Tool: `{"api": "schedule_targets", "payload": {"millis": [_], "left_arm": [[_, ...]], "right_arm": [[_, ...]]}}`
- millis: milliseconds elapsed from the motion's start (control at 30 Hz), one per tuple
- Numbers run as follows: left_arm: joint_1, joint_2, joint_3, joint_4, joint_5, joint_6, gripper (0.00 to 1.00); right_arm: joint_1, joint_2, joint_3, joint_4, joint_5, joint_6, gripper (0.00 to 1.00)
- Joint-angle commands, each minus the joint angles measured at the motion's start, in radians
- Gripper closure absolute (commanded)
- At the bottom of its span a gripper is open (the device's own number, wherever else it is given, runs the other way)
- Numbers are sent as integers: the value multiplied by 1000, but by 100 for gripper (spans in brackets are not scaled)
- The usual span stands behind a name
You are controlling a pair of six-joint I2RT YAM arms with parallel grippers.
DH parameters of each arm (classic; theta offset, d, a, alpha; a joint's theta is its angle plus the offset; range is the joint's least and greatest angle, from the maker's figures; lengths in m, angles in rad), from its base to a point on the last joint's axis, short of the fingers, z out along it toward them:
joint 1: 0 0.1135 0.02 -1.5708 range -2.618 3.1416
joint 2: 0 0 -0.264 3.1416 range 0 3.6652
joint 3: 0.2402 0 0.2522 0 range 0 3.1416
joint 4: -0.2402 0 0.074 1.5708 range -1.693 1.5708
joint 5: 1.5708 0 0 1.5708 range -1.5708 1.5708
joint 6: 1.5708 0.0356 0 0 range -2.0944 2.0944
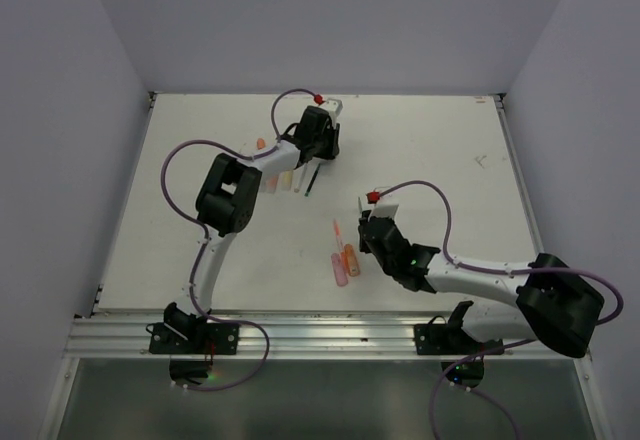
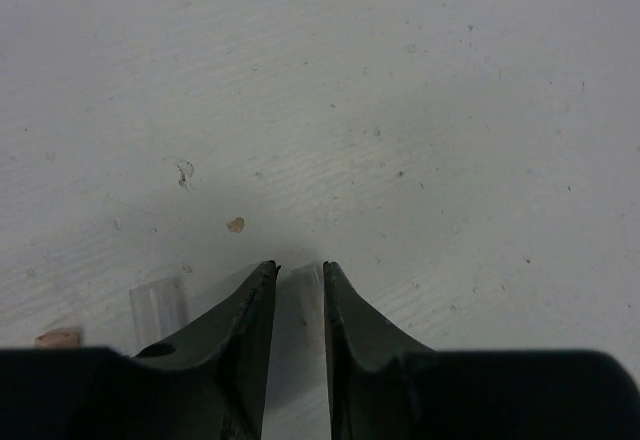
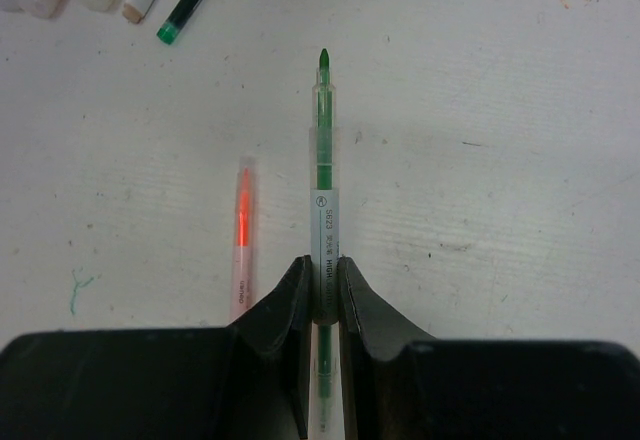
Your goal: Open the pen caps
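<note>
My right gripper (image 3: 322, 260) is shut on a thin green pen (image 3: 322, 160) with a clear barrel. Its green tip is bare and points away from me. A thin orange pen (image 3: 241, 235) lies on the table just left of it. In the top view the right gripper (image 1: 368, 228) is mid-table beside an orange highlighter (image 1: 351, 259) and a pink one (image 1: 340, 271). My left gripper (image 1: 325, 150) is at the far middle, close over the table. In its wrist view the left gripper (image 2: 300, 268) stands narrow with a slim clear cap (image 2: 303, 300) between the fingers.
Another clear cap (image 2: 158, 303) and an orange end (image 2: 57, 338) lie left of the left fingers. A row of pens (image 1: 287, 180) and a dark green pen (image 1: 312, 178) lie near the left arm. An orange cap (image 1: 261, 144) lies farther left.
</note>
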Motion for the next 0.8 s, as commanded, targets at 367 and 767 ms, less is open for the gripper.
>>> {"api": "schedule_targets", "payload": {"millis": [367,767], "left_arm": [[12,-244,-22,16,-4,-28,56],[21,-895,-423,-42,-277,-39,16]], "right_arm": [[-69,63,223,-140,-42,28,100],[-177,446,682,-427,-193,154,100]]}}
